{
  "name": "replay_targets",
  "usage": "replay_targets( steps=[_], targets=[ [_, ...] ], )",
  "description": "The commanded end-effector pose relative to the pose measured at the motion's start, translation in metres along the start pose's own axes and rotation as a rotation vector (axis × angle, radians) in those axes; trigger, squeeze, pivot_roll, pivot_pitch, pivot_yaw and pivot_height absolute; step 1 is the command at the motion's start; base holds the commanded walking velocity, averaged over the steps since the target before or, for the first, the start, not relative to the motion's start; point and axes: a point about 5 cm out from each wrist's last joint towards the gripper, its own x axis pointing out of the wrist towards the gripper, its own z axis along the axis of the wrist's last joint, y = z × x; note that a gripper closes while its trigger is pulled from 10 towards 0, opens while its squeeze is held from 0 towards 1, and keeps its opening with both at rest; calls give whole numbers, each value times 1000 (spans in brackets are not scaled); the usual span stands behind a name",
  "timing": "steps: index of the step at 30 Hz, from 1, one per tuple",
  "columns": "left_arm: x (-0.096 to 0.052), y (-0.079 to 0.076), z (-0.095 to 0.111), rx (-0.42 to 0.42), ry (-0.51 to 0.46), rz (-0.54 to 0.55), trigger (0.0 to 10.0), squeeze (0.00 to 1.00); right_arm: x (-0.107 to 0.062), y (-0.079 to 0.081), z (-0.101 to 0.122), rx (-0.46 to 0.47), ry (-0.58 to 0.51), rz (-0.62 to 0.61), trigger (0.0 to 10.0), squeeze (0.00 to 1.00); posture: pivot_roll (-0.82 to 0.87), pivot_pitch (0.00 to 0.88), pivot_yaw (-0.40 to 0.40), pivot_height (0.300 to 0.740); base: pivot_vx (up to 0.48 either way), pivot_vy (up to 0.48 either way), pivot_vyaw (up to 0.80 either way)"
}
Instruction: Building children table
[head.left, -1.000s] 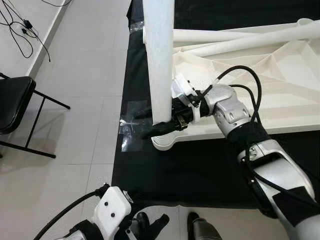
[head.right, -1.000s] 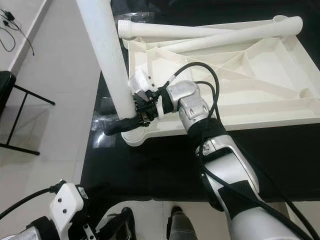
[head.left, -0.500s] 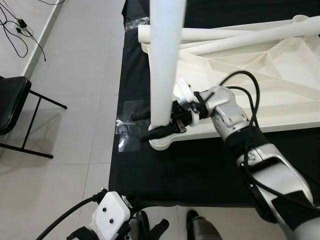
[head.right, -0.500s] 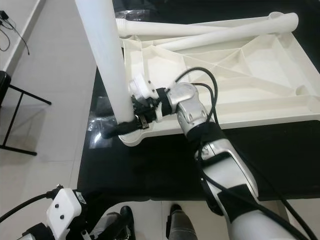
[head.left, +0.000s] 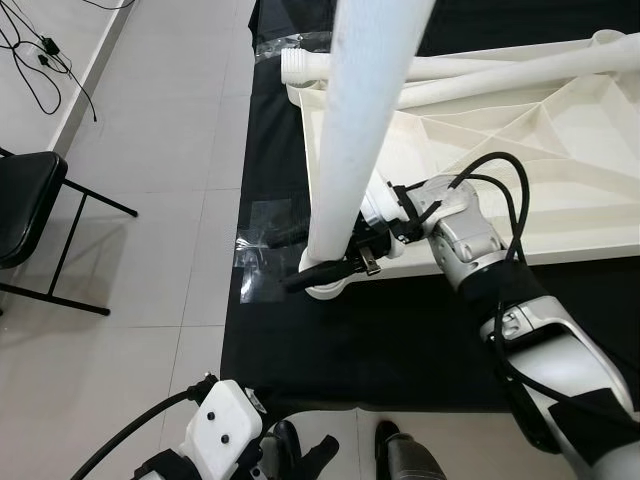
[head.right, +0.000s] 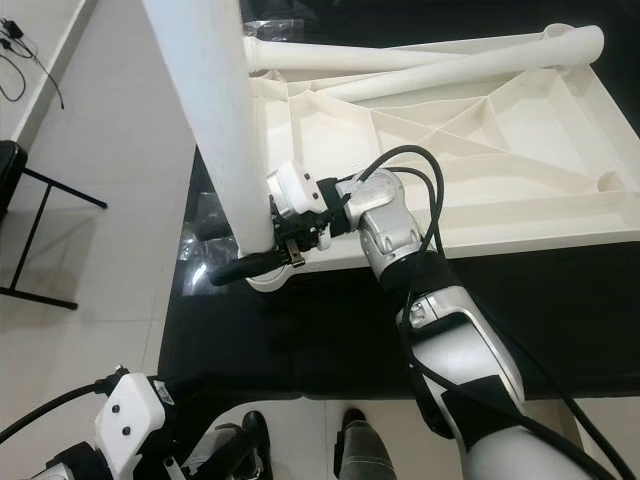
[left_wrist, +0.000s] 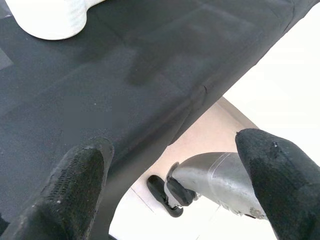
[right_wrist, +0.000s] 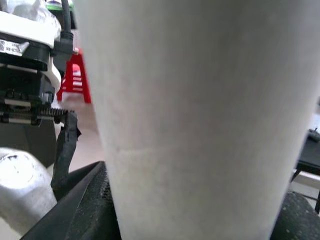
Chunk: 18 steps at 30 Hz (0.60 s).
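Observation:
The white plastic table top (head.left: 560, 170) lies upside down on a black-covered table. One white leg (head.left: 350, 150) stands in the near-left corner socket (head.left: 325, 290), leaning slightly. My right gripper (head.left: 287, 260) is shut on this leg just above the socket, one black finger on each side. In the right wrist view the leg (right_wrist: 200, 125) sits between the fingers (right_wrist: 85, 210). Two loose legs (head.left: 480, 68) lie across the far edge of the top. My left gripper (left_wrist: 175, 185) hangs open in front of the table's front edge, holding nothing.
A black folding chair (head.left: 25, 205) stands on the tiled floor at the left, with cables (head.left: 40, 50) beyond it. Clear tape (head.left: 258, 255) sticks to the cloth's left edge. Black shoes with grey legs are under the front edge. A red stool (right_wrist: 75, 82) stands further off.
The upright leg's top has leaned toward the right while my right gripper stays shut on its base, wrist turned a little. The head view has shifted slightly. The left arm stays low.

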Motion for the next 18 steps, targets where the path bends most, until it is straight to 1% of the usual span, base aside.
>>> replay_targets(
  steps=[1, 4, 7, 8, 17, 18],
  targets=[
    [-1, -3, -4, -18, 28, -10, 10000, 0, 3, 23, -45, 224, 144, 56, 10000, 0, 124, 381, 45, 740, 0, 0, 0],
    [-1, -4, -3, -20, 25, -10, 10000, 0, 6, 21, -46, 252, 178, 46, 10000, 0, 122, 388, 41, 740, 0, 0, 0],
    [-1, -4, -3, -21, 24, -9, 10000, 0, 7, 21, -46, 255, 192, 39, 10000, 0, 122, 388, 41, 740, 0, 0, 0],
    [-1, -4, -3, -22, 23, -9, 10000, 0, 7, 21, -47, 278, 194, 28, 10000, 0, 119, 392, 41, 740, 0, 0, 0],
    [0, -4, -3, -30, 20, -12, 10000, 0, 7, 20, -51, 352, 155, -27, 10000, 0, 116, 397, 41, 740, 0, 0, 0],
    [0, -5, -3, -33, 20, -13, 10000, 0, 8, 21, -56, 382, 153, -77, 10000, 0, 116, 399, 40, 740, 0, 0, 0]
  ],
)
